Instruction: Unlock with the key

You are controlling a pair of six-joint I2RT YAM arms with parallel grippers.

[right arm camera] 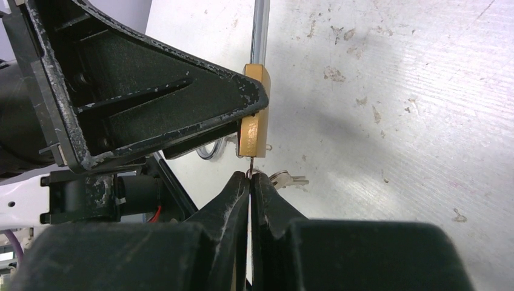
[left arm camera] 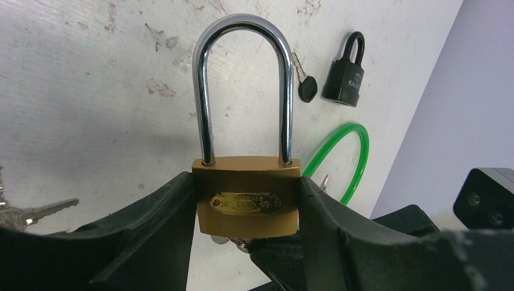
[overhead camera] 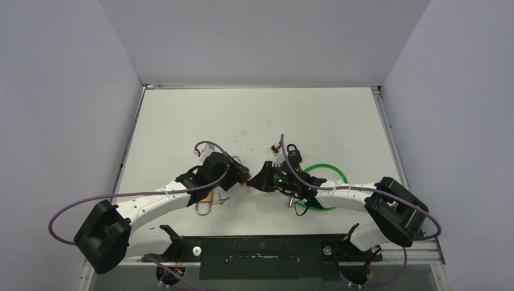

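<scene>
A brass padlock (left arm camera: 245, 203) with a chrome shackle (left arm camera: 242, 27) is clamped by its sides between the fingers of my left gripper (left arm camera: 245, 194). The shackle sits in both holes of the body. In the top view the lock (overhead camera: 244, 177) is held between the two arms. My right gripper (right arm camera: 250, 177) is shut on a thin key (right arm camera: 250, 165) whose blade enters the bottom of the padlock (right arm camera: 254, 121). More silver keys (right arm camera: 290, 179) show just beside the fingertips. The right gripper (overhead camera: 257, 180) meets the lock from the right.
A second brass padlock (overhead camera: 206, 202) with loose keys (overhead camera: 224, 199) lies under the left arm. A small black padlock (left arm camera: 345, 76), a black-headed key (left arm camera: 306, 88) and a green cable loop (left arm camera: 339, 157) lie to the right. Grey walls enclose the white table (overhead camera: 182, 121).
</scene>
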